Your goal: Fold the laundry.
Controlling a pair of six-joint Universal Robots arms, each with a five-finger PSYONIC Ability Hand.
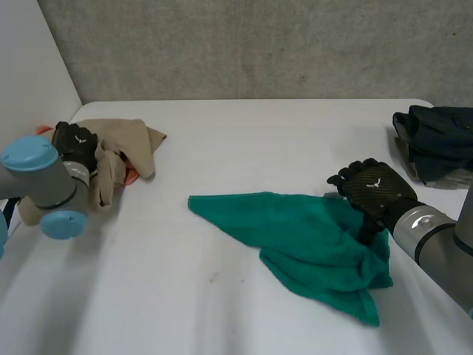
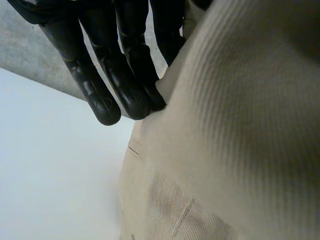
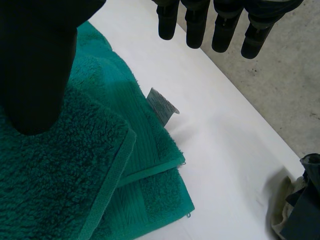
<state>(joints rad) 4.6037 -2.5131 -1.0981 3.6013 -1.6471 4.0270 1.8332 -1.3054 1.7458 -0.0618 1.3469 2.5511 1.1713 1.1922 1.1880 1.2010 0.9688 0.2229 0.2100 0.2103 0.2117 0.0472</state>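
- Teal terry towel (image 1: 310,237) is lying crumpled and partly doubled over on the white table (image 1: 259,140), with one pointy corner stretching out toward the robot's left.
- The right hand (image 1: 373,188) is hovering over the towel's right edge. Its fingers (image 3: 195,25) are hanging out straight and spread past the towel over bare table, with the thumb over the pile. It's gripping nothing.
- From the right wrist cam, the towel's layers are sitting stacked with the hems showing, and a little grey label (image 3: 162,106) is sticking out of one edge.
- A beige corduroy garment (image 1: 129,140) is sitting bunched up well to the left of the towel and farther back, with a bit of something orange (image 1: 131,176) peeking out from under it.
- The left hand (image 1: 74,144) is sitting right up against that garment on the side away from the towel. Honestly can't tell if it's actually got hold of the cloth.
- A dark clothes pile (image 1: 436,140) is sitting beyond the towel to the right, by the table edge.
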